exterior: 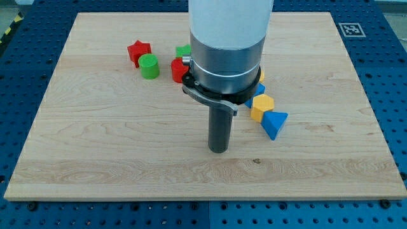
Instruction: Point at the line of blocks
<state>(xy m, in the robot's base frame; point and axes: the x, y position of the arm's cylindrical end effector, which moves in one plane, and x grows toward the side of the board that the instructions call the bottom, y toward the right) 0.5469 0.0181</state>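
My tip [219,150] rests on the wooden board [95,140] near its middle, toward the view's bottom. To its right a short line of blocks runs diagonally: a blue triangular block [275,123], a yellow hexagonal block [261,107], then a blue block [259,89] and a yellow block [261,76], both mostly hidden by the arm. The tip is apart from the line, to the left of the blue triangular block. At upper left sit a red star block [138,50], a green cylinder [149,66], a red block [178,70] and a green block [183,50], the last two partly hidden by the arm.
The arm's wide grey and white body [227,44] covers the board's top middle. A printed marker tag [350,29] sits at the board's top right corner. A blue perforated table surrounds the board.
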